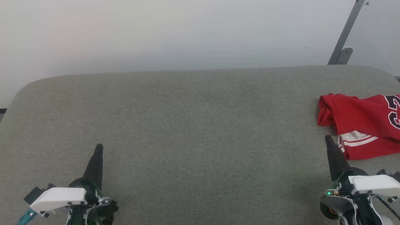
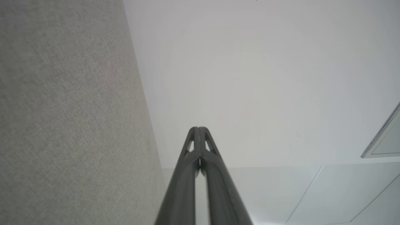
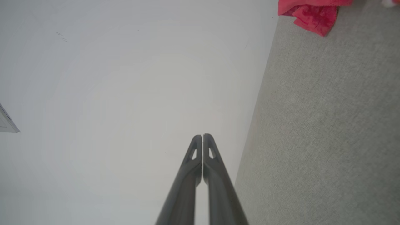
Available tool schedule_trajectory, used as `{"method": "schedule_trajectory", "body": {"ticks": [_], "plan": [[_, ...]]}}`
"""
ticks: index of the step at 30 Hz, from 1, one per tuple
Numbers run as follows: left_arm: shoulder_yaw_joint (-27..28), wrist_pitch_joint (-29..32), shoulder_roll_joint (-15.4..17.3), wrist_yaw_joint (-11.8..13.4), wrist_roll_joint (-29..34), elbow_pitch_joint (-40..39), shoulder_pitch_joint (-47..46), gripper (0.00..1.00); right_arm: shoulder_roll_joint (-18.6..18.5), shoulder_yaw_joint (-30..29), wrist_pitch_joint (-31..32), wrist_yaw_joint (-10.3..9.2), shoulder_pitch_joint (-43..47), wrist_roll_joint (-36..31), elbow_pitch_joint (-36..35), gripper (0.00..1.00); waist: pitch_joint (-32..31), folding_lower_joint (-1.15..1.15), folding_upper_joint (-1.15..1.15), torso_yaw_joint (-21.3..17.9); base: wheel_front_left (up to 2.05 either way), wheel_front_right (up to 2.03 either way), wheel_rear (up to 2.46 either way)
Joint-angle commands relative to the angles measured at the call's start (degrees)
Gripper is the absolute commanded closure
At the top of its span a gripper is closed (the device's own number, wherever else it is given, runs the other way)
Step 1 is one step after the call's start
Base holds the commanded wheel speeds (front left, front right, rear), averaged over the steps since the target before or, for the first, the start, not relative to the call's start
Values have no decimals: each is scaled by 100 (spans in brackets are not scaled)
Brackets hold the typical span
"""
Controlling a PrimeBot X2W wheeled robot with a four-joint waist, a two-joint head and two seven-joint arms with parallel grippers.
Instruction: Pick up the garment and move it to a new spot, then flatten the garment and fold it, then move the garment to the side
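Crumpled garment runs apparently left-right (cropped at frame edge); left gripper and right gripper clenched, empty.

A crumpled red jersey T-shirt lies at the right side of the grey fabric worktop, with part of a dark number showing. The right pincer, fingers together, points up just beside its striped trim. The left pincer, likewise closed, sits well apart at lower left.
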Motion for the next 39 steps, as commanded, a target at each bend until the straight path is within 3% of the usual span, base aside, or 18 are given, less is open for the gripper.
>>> {"method": "schedule_trajectory", "body": {"ticks": [1, 39], "plan": [[18, 11, 3, -18, -11, 0, -70, 100, 8, -6, 16, -2, -24, 22, 11, 100, 0, 0, 0, 0, 0, 0, 0], [23, 18, 0, -18, -2, -1, -71, 100, 8, -5, 15, -2, -23, 23, 11, 100, 0, 0, 0, 0, 0, 0, 0]]}}
